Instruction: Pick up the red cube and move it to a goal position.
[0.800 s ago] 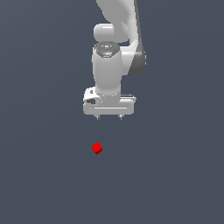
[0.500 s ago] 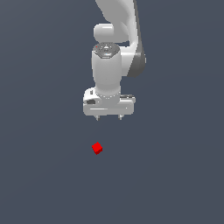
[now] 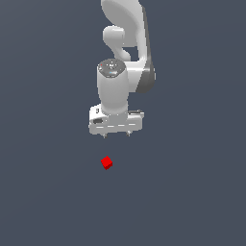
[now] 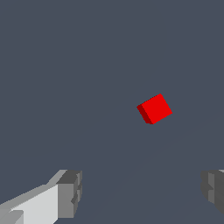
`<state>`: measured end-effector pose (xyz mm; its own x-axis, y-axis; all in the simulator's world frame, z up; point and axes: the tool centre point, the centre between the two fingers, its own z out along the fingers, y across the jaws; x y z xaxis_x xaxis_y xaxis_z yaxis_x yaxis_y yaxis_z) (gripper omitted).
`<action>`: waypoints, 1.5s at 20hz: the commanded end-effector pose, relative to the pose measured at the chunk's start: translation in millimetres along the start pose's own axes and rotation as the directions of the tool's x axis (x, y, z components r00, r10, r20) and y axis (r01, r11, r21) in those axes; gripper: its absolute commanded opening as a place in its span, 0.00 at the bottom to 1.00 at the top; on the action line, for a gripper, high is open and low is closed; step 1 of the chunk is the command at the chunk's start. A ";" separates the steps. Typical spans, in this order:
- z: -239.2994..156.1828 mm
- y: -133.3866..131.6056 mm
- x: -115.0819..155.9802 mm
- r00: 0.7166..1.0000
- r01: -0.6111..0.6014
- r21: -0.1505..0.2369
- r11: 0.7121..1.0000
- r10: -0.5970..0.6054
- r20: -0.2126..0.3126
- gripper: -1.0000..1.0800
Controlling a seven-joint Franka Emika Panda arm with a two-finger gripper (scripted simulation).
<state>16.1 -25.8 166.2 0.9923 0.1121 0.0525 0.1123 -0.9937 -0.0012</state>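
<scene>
The red cube (image 3: pixel 106 163) is a tiny bright red block lying on the dark grey floor, turned at an angle. It also shows in the wrist view (image 4: pixel 154 109). My white gripper (image 3: pixel 116 135) hangs above the cube and apart from it, a little toward the exterior view's right. Its fingers (image 4: pixel 70 194) are spread wide with nothing between them. The cube lies ahead of the fingertips, outside the gap.
The white arm (image 3: pixel 126 57) rises behind the gripper to the top of the exterior view. The dark grey floor (image 3: pixel 192 192) spreads flat all around with nothing else on it.
The gripper has come down a little toward the floor. The cube has not moved. The fingers stay open.
</scene>
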 end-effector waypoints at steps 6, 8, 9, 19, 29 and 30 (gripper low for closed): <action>42.9 20.2 10.7 0.989 0.146 0.006 0.989 -0.147 0.014 0.96; 56.8 26.2 14.9 0.981 0.194 0.008 0.981 -0.194 0.019 0.96; 64.0 29.3 17.1 0.976 0.218 0.010 0.976 -0.218 0.021 0.96; 124.8 52.0 39.5 0.908 0.417 0.021 0.909 -0.418 0.039 0.96; 150.2 59.4 51.3 0.866 0.497 0.025 0.867 -0.498 0.046 0.96; 150.9 59.6 51.7 0.865 0.499 0.025 0.866 -0.500 0.047 0.96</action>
<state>80.5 -77.9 19.4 0.8086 0.5884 -0.0006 0.5884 -0.8086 -0.0007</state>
